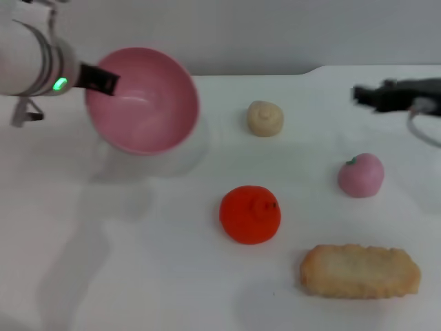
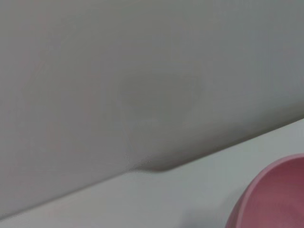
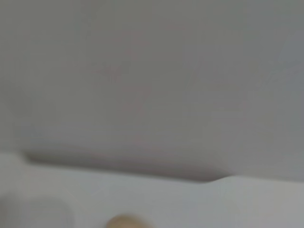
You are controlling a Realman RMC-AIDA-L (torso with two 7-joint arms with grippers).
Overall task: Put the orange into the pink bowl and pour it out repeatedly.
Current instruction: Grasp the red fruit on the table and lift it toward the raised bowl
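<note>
**Bowl held aloft and tipped, orange lying on the table**

You are looking down at a white table (image 1: 138, 276) that fills the head view, its far edge meeting a plain grey wall (image 1: 275, 31). No brand, label or writing can be read on anything here.

The pink bowl (image 1: 141, 100) is the largest thing on show. It hangs at the far left, lifted off the table and tipped so that its open mouth faces you and the robot's right; its shadow falls on the surface below. The inside is bare. The left gripper (image 1: 98, 78) grips the bowl's rim on its left side, a dark finger clamped over the edge, with the white arm and a green light behind it. In the left wrist view you get only a slice of the bowl's rim (image 2: 273, 194) against table and wall.

Next in size, a long golden bread slab (image 1: 360, 271) lies near the front right. The orange (image 1: 250, 214) sits on the table near the middle, out of the bowl and well apart from it, to the right and nearer you. A pink peach (image 1: 360, 174) rests to its right, and a small beige bun (image 1: 265, 118) stands farther back.

The right gripper (image 1: 365, 95) hovers at the far right edge, above the table; you cannot tell how its jaws stand.
</note>
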